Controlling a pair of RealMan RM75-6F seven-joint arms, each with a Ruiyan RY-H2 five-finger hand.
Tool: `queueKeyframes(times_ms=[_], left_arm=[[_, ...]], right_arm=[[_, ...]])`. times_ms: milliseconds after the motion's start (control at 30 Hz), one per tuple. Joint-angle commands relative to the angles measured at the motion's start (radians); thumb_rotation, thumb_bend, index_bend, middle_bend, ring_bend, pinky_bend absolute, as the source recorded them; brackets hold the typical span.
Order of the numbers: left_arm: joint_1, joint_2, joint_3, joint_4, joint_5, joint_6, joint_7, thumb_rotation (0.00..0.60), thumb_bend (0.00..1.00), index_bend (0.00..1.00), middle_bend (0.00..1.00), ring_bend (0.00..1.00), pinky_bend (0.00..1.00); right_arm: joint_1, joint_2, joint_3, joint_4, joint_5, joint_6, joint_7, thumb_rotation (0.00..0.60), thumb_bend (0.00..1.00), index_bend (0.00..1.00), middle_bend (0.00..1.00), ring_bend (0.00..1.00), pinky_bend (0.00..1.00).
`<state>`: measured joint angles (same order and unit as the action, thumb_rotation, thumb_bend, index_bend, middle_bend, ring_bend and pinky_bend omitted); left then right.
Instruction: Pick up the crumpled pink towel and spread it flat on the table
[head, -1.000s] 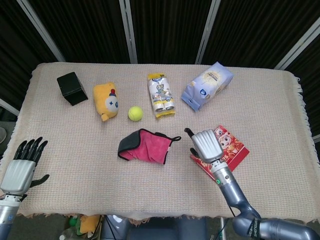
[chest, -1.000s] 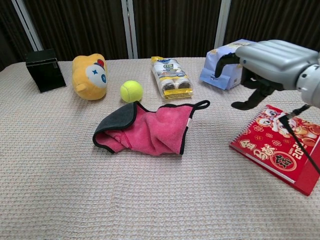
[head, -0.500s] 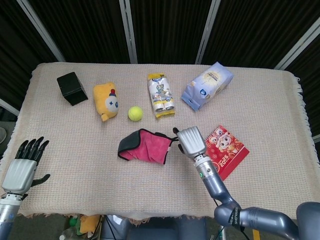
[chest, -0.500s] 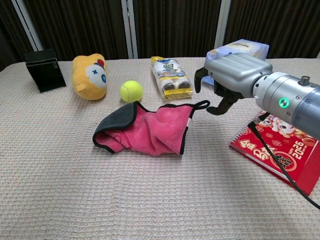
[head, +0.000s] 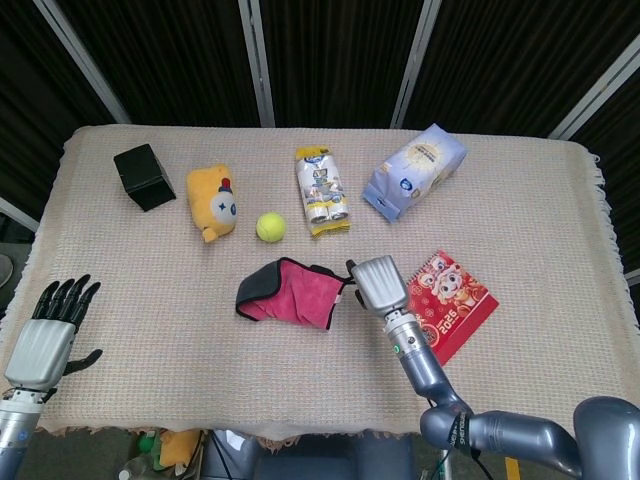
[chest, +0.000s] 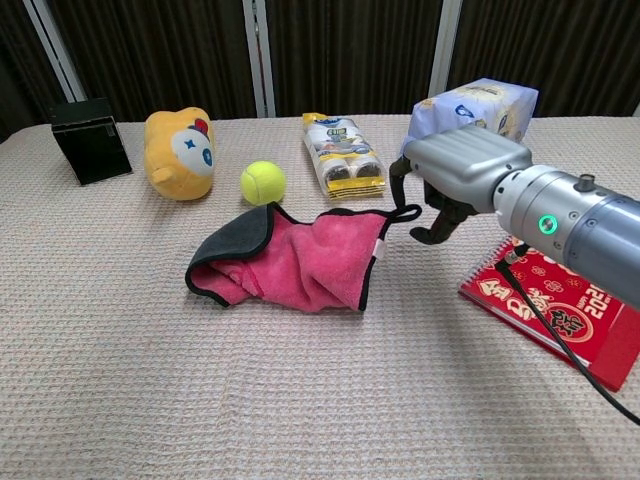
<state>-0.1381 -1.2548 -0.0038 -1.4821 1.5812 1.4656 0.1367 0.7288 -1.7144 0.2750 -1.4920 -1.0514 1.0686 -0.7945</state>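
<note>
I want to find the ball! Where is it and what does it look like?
Look at the table, at the row of things along its far side. Between the orange plush and the snack pack, just beyond the pink towel, sits the ball: the only round, yellow-green thing.

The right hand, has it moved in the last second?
Yes. The right hand has shifted left, off the red calendar it hovered over, and now sits at the pink towel's right edge beside its black loop.

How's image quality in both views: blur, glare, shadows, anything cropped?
Head view: sharp, even light, soft shadows; the left hand sits at the frame's lower-left edge. Chest view: the right hand is close and large, its forearm cropped at the right edge; the pink towel is in focus, no glare.
</note>
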Motion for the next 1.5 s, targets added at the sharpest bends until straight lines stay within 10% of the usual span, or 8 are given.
queueKeyframes(times_ms=[33,1500], left_arm=[[0.0,0.0,0.0,0.0,0.0,0.0,0.001,0.6,0.0,0.0,0.0,0.0,0.0],[-0.005,-0.007,0.01,0.006,0.002,-0.008,0.006,0.6,0.0,0.0,0.0,0.0,0.0]], right_arm=[[0.007,-0.003,-0.005,0.011,-0.004,0.003,0.009,0.6,0.37,0.46,1.0,1.0,0.97],[0.029,0.05,-0.065,-0.11,-0.049,0.118,-0.049,0.6,0.55,0.64,1.0,1.0,0.97]])
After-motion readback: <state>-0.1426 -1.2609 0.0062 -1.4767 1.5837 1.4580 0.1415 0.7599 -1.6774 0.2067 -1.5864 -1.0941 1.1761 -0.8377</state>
